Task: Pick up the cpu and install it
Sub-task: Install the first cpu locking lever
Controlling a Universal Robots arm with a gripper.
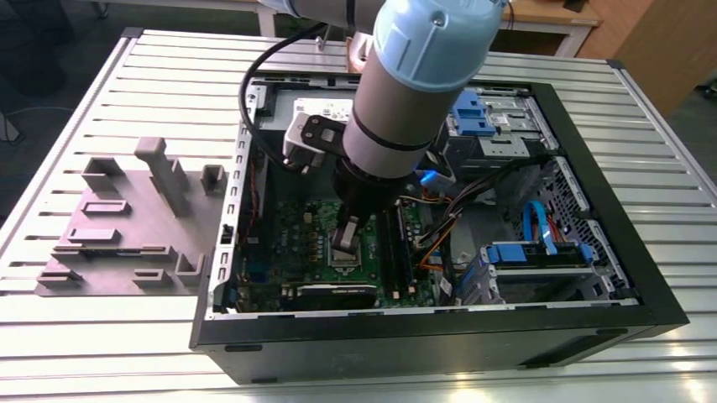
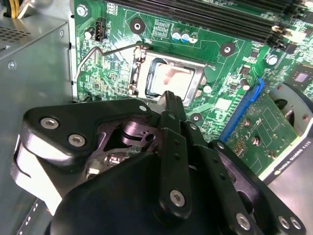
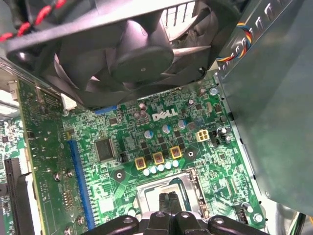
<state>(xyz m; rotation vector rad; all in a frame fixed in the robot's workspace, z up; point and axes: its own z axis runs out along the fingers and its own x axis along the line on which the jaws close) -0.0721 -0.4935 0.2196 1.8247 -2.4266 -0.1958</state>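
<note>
the arm reaches down into the open computer case [image 1: 627, 277], and the gripper [image 1: 348, 239] hangs directly above the cpu socket [image 2: 168, 78] on the green motherboard [image 1: 297, 227]. in both wrist views the fingertips [image 3: 166, 201] stand together, pressed tip to tip with no visible gap, and nothing shows between them. the cpu [image 2: 171, 81] appears to lie inside the socket frame – a pale, silvery square with a faint reddish reflection on its top (whether it is fully seated cannot be told). the retention lever [image 2: 105, 51] stands raised and swung clear of its catch, so the socket is judged to be unlatched. to do this step well, keep the tool axis square to the board and centred on the socket opening; any sideways drift would load the chip against the frame edge, and a tilted chip risks the contacts beneath. room is tight: in the first wrist view a black fan [image 3: 132, 54] overhangs the board close by, the grey metal box [image 3: 274, 107] walls one side, and the blue expansion slot [image 3: 80, 181] runs along the other. in the exterior view the orange and blue cables [image 1: 442, 239] lie just beside the arm – vertical travel is the only free direction.
</note>
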